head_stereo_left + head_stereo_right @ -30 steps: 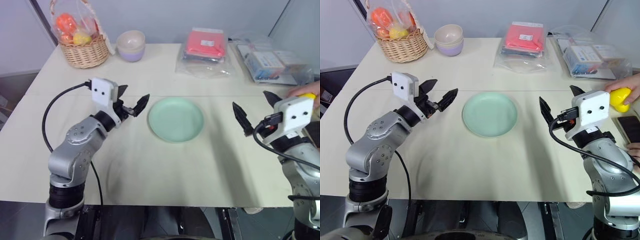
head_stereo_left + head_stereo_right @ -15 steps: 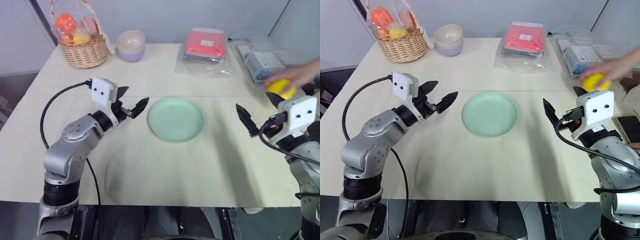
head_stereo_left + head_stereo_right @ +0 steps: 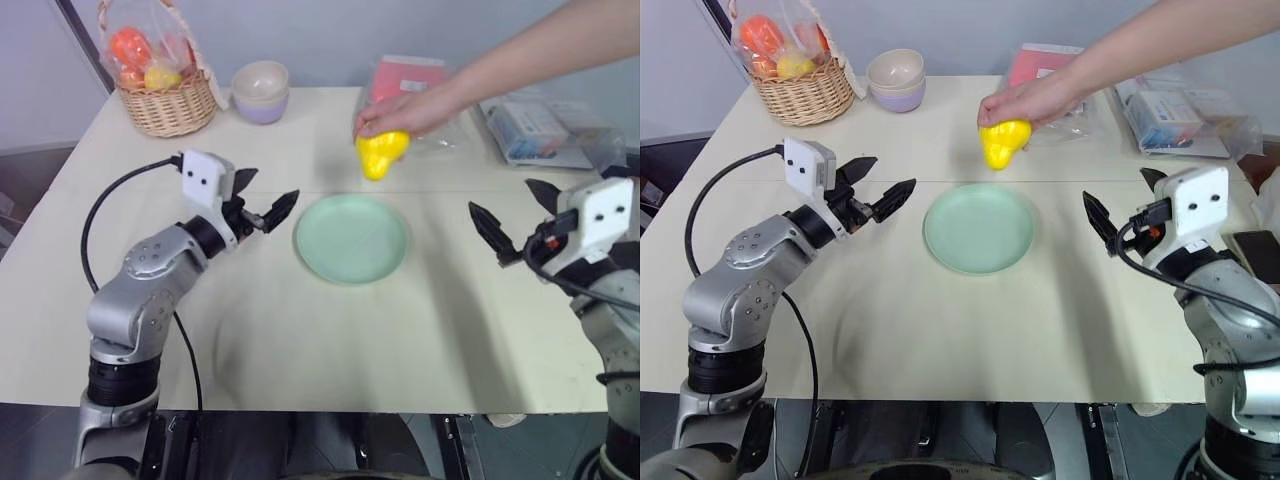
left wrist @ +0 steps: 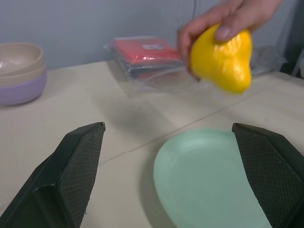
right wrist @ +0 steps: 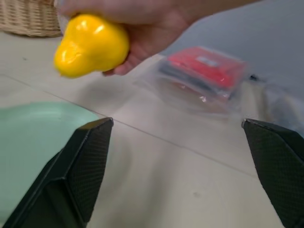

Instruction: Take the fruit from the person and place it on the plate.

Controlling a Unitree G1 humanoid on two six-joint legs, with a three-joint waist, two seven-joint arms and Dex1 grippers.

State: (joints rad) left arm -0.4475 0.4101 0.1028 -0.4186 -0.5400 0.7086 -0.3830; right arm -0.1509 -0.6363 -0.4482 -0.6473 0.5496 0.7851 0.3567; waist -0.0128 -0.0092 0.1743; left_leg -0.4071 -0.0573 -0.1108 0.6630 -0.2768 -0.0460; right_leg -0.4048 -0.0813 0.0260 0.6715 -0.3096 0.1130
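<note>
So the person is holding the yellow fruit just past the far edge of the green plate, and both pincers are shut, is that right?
Not quite. The person's hand does hold the yellow fruit past the green plate, but the left pincer and right pincer are both open, as both eye views show.

Arms: silver-grey metal housings, round joint caps with small screws. Wrist camera blocks (image 3: 207, 180): white, boxy, two dark dots. Black cables looped from wrists. Fingers (image 4: 71, 175): black, tapered, cross-hatched pads. Person's forearm (image 3: 1140, 45) was sleeveless.
</note>
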